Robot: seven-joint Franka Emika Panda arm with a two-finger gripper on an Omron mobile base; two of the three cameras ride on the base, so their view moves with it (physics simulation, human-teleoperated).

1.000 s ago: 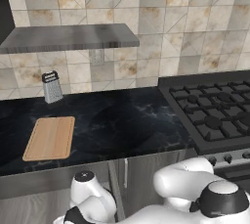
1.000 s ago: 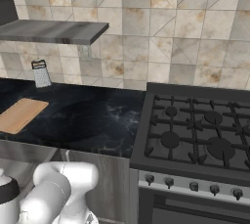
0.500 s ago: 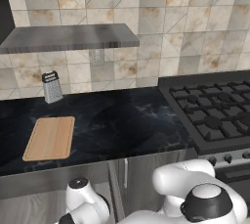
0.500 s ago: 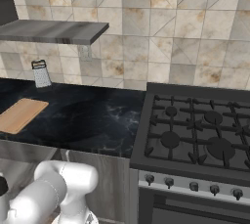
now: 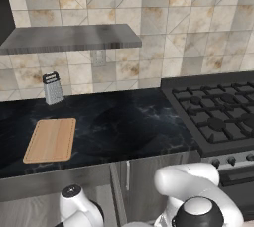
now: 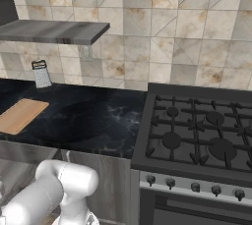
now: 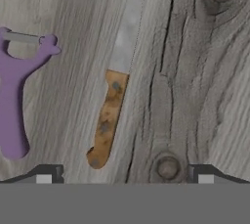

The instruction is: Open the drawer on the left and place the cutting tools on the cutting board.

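While the fingers (image 7: 124,174) stand wide apart above the drawer (image 7: 205,71) floor, the knife (image 7: 114,100) lies between them, handle toward six o'clock, seemingly lined up for a grasp, with the peeler (image 7: 17,91) at nine o'clock and the board (image 5: 51,139) waiting on the surface (image 5: 129,127).

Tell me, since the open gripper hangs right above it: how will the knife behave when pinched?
The knife lies flat on the drawer floor, so it probably won't roll. Its narrow wooden handle looks rigid. The thin blade may tip downward if gripped at the handle's end.
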